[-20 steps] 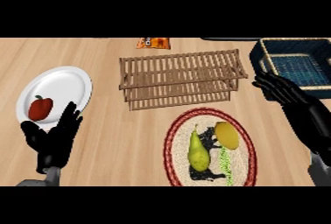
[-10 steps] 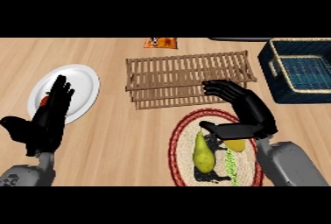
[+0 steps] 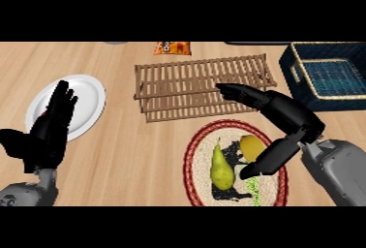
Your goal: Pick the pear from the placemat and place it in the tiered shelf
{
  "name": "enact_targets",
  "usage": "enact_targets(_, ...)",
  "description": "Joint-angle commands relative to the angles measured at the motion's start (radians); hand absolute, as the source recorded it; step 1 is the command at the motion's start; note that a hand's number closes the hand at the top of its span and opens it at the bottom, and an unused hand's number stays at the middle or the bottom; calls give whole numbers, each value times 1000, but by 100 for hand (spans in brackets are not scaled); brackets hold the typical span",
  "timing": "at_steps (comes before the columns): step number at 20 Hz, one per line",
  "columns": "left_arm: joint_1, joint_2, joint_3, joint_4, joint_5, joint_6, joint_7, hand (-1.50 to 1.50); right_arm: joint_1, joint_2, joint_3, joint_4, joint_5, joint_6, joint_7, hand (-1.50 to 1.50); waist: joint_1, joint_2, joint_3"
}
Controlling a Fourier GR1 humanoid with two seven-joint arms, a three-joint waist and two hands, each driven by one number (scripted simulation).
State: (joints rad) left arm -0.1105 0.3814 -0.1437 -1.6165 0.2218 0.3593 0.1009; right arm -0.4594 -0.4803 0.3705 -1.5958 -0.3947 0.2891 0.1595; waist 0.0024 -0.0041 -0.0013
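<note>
Pear [image 3: 222,168] lies on placemat [image 3: 194,160] — right hand [image 3: 286,114] curled to the right of it.

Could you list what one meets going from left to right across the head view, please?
Left hand resting open at the left edge → white plate → wooden tiered shelf → pear on the round placemat → yellow fruit → right hand → dark blue basket.

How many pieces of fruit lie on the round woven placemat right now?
2: a green pear at its centre and a yellow lemon to the right, partly behind the right robot hand, which may hide more.
</note>
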Motion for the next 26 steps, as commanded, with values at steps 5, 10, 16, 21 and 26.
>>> enact_targets(5,13,-13,-17,-21,-17,12,26,0,-203,-172,142,-185,216,108,273,-150,3,-7,-2)
enact_targets(10,7,-6,-10,-18,-23,-4,22,0,-298,-107,285,-223,373,111,486,-150,9,-1,-1)
enact_targets(16,62,-50,-21,-45,-60,10,-26,0,-274,47,396,-262,487,102,732,-150,4,1,0)
enact_targets(21,57,-48,15,-31,-36,-30,-27,0,-285,84,436,-231,625,159,788,-150,1,3,0)
enact_targets(26,29,-1,81,-22,-7,-70,-3,0,-206,55,542,-161,759,181,770,-150,2,3,1)
